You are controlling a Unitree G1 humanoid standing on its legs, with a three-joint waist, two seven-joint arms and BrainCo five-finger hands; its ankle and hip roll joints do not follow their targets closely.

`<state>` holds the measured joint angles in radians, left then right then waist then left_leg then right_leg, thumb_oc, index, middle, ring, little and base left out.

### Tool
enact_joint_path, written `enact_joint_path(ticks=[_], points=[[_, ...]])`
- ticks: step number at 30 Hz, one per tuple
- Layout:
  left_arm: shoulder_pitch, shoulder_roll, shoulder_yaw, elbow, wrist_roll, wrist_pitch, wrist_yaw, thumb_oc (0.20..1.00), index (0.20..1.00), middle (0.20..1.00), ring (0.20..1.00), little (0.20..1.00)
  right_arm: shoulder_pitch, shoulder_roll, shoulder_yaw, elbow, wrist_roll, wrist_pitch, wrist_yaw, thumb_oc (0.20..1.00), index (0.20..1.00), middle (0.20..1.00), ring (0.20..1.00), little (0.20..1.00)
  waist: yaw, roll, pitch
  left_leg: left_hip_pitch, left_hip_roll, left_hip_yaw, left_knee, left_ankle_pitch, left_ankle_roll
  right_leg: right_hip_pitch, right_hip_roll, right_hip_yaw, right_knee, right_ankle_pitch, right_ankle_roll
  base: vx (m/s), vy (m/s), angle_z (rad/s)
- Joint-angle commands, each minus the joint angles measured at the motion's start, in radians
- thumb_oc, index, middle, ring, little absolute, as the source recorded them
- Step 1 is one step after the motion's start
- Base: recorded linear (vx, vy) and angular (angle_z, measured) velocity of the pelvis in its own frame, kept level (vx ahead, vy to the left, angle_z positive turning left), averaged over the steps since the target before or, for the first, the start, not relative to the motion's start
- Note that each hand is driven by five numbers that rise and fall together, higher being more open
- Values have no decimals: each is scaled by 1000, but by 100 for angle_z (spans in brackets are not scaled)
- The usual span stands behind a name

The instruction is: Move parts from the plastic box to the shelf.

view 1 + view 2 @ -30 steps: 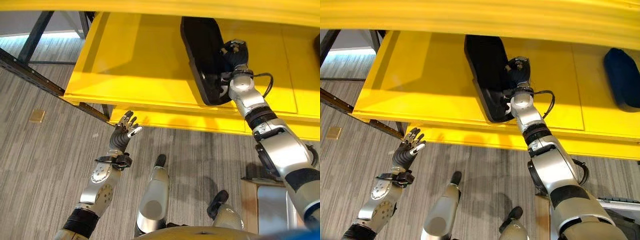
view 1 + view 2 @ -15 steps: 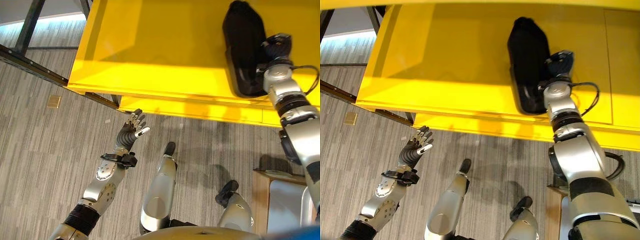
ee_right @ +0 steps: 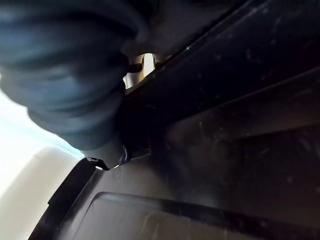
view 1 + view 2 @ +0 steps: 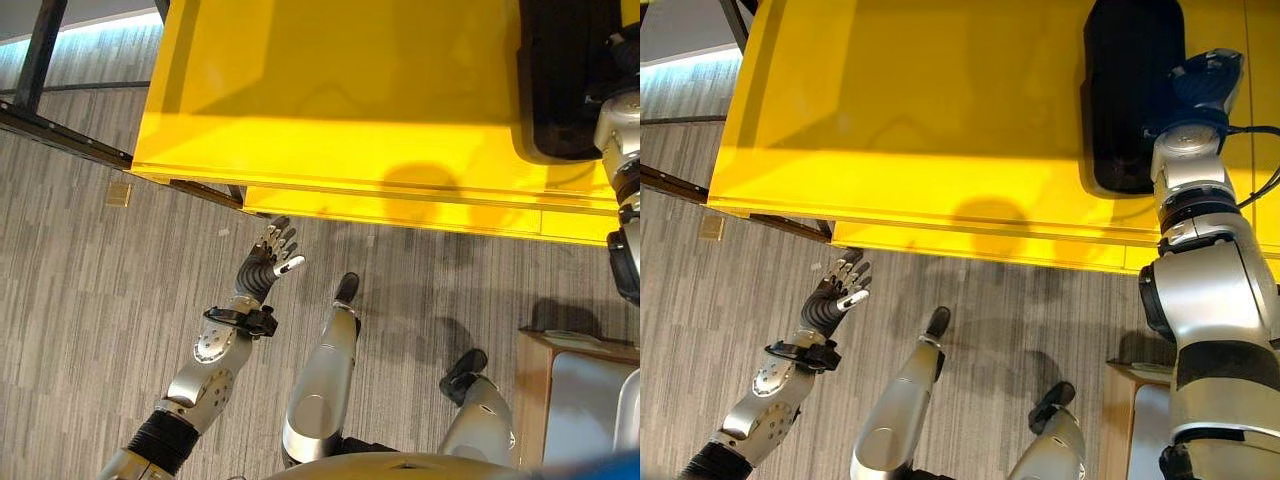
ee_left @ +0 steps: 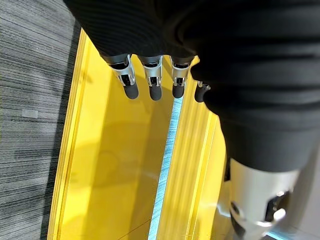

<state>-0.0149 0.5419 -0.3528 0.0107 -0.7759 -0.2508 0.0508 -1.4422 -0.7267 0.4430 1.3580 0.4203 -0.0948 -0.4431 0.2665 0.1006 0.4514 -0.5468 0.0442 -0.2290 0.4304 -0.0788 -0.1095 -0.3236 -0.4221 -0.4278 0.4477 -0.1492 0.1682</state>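
Note:
A long black part (image 4: 1128, 90) lies on the yellow shelf (image 4: 910, 120), its length running back from the front edge. My right hand (image 4: 1202, 82), under its dark cover, rests against the part's right side at the near end. The right wrist view looks at the black part (image 3: 225, 130) from very close, and the cover hides the fingers. My left hand (image 4: 268, 262) hangs open over the floor, below and in front of the shelf's front edge. Its fingers (image 5: 152, 82) are straight, with nothing in them.
A lower yellow lip (image 4: 400, 210) juts out under the shelf's front edge. The rack's dark steel frame (image 4: 60, 150) runs along the left. A small tan square (image 4: 119, 194) lies on the grey floor. A wooden box (image 4: 535, 390) stands at the lower right.
My right hand has slid the part farther right along the shelf. The black part lies straighter and a little deeper on the shelf. The left hand has hardly moved.

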Motion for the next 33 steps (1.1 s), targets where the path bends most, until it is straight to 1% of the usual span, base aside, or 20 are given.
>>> enact_joint_path(ticks=[1, 3, 6, 10, 11, 12, 19, 27, 29, 30, 31, 32, 33], points=[[-19, 59, -3, -101, -33, -61, 10, 1000, 1000, 1000, 1000, 1000, -168, -91, 64, -9, 42, -51, -17, 200, 200, 200, 200, 200, 10, -10, -13, -23, -23, 18, -33, 34, 40, -28, 32, 48, 202, -87, -59, 0, 0, 0], [-19, 58, -3, -105, -34, -62, 13, 1000, 1000, 1000, 1000, 1000, -179, -96, 69, -8, 50, -53, -16, 200, 200, 200, 200, 200, 12, -9, -13, -28, -24, 18, -30, 34, 41, -33, 31, 52, 203, -86, -58, 0, 0, 0], [-23, 62, 1, -109, -30, -66, 20, 1000, 1000, 1000, 1000, 1000, -213, -127, 99, 1, 51, -49, -16, 200, 200, 200, 200, 200, 18, -5, -13, -42, -32, 12, -23, 30, 43, -36, 29, 48, 212, -89, -57, 0, 0, 0], [-28, 62, -2, -111, -31, -68, 22, 1000, 1000, 1000, 1000, 1000, -225, -130, 112, 3, 51, -49, -15, 200, 200, 200, 200, 200, 17, -5, -13, -44, -34, 15, -22, 27, 44, -38, 28, 50, 212, -88, -55, 6, -1, 1], [-30, 63, -2, -111, -32, -69, 23, 1000, 1000, 1000, 1000, 1000, -229, -130, 117, 6, 49, -48, -16, 225, 225, 225, 225, 225, 16, -6, -12, -45, -33, 15, -20, 26, 45, -39, 29, 50, 211, -88, -56, 0, 0, 0], [-31, 60, 0, -110, -33, -72, 26, 1000, 1000, 1000, 1000, 1000, -235, -128, 122, 9, 50, -48, -20, 1000, 1000, 1000, 1000, 1000, 16, -7, -11, -47, -33, 16, -17, 24, 46, -38, 30, 52, 209, -88, -57, 14, 7, 3], [-27, 57, 11, -115, -34, -78, 34, 1000, 1000, 1000, 1000, 1000, -247, -116, 141, 9, 33, -52, -31, 1000, 1000, 1000, 1000, 1000, 6, -10, -7, -51, -34, 22, -5, 16, 47, -49, 32, 63, 219, -89, -59, 0, 0, 0], [-16, 56, 28, -104, -42, -89, 36, 1000, 1000, 1000, 1000, 1000, -248, -68, 144, -52, 31, -80, -53, 1000, 1000, 1000, 1000, 1000, -15, -26, 1, -36, -22, 32, 4, 12, 44, -42, 41, 76, 217, -91, -66, 0, 0, 0], [-13, 56, 32, -101, -50, -91, 34, 1000, 1000, 1000, 1000, 1000, -235, -54, 137, -86, 25, -88, -63, 1000, 1000, 1000, 1000, 1000, -23, -33, 3, -28, -18, 33, 5, 11, 41, -35, 45, 79, 212, -89, -67, -25, 17, -2], [-11, 54, 38, -95, -56, -90, 32, 1000, 1000, 1000, 1000, 1000, -211, -38, 132, -162, 7, -102, -80, 1000, 1000, 1000, 1000, 1000, -32, -42, 4, -14, -12, 37, 2, 12, 38, -19, 52, 80, 200, -84, -68, -35, 25, -6], [-10, 54, 39, -95, -56, -90, 32, 1000, 1000, 1000, 1000, 1000, -207, -38, 130, -166, 5, -101, -82, 1000, 1000, 1000, 1000, 1000, -32, -42, 4, -13, -12, 37, 1, 12, 38, -18, 52, 80, 199, -84, -68, -41, 34, -10], [-12, 51, 39, -88, -53, -89, 34, 1000, 1000, 1000, 1000, 1000, -184, -32, 120, -209, -8, -105, -91, 1000, 1000, 1000, 1000, 1000, -37, -46, 4, -6, -9, 37, -2, 13, 37, -11, 54, 80, 193, -81, -69, -36, 30, -11], [-10, 47, 46, -83, -54, -87, 34, 1000, 1000, 1000, 1000, 1000, -151, -21, 116, -305, -45, -111, -105, 1000, 1000, 1000, 1000, 1000, -48, -52, 5, 2, -4, 40, -7, 14, 35, -6, 57, 82, 184, -76, -70, -49, 46, -10]])
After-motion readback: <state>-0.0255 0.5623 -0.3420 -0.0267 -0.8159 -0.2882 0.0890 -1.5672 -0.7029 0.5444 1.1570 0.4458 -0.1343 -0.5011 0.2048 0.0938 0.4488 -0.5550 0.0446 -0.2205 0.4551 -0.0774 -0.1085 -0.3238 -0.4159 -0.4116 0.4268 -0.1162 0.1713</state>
